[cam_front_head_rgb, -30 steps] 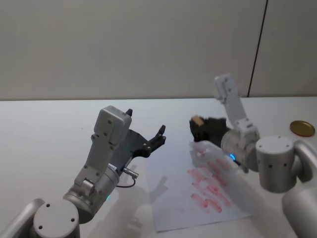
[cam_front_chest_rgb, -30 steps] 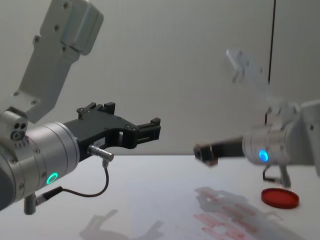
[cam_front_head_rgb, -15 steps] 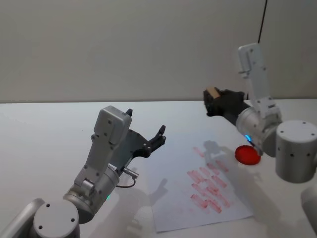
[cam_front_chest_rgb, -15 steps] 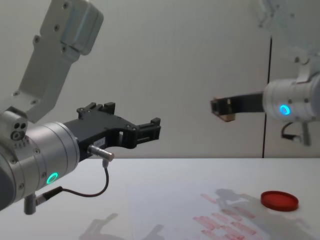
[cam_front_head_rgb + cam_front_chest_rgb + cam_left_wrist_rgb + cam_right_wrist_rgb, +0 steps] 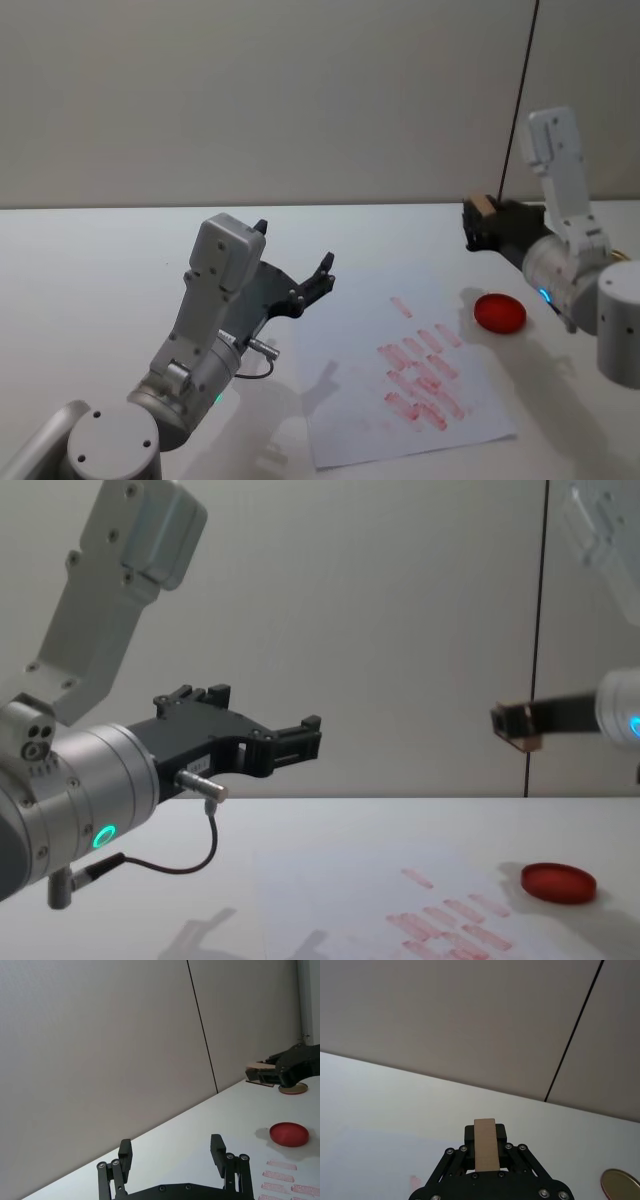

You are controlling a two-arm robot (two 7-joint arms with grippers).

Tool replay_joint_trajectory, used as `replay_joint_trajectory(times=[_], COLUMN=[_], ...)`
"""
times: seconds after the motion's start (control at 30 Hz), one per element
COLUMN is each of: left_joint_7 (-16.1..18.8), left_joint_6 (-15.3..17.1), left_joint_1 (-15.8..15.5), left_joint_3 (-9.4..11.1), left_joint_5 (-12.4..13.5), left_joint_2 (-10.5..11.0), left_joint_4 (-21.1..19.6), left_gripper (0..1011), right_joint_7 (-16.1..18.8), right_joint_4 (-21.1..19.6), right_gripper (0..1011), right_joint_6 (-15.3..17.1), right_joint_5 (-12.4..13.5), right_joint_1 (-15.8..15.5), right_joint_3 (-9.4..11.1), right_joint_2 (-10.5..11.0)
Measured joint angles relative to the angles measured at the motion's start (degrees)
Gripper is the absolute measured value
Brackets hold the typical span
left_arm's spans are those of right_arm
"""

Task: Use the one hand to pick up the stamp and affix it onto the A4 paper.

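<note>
I see a tan stamp [image 5: 484,205] in the black right pincer [image 5: 478,226], a blue ring glowing on its silver wrist. The white A4 paper [image 5: 400,370] carries rows of pinkish-red prints. The ink pad [image 5: 499,312] is red, the bench [image 5: 100,260] white, the left pincer [image 5: 297,280] black.

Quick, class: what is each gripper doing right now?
Left gripper: open, holding nothing, raised over the table.
Right gripper: shut on the stamp, held in the air near the red ink pad.
</note>
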Motion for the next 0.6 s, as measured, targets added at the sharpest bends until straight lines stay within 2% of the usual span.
replay_joint_trajectory(times=[0.6], left_joint_7=[0.0], left_joint_6=[0.0], left_joint_1=[0.0], left_joint_3=[0.0], left_joint_5=[0.0], left_joint_2=[0.0], left_joint_4=[0.0], left_gripper=[993], right_joint_7=[1.6], right_joint_4=[6.1], right_gripper=[217], right_joint_6=[0.3], right_joint_5=[-1.0], right_joint_1=[-0.7], right_joint_3=[0.8], right_joint_2=[1.2])
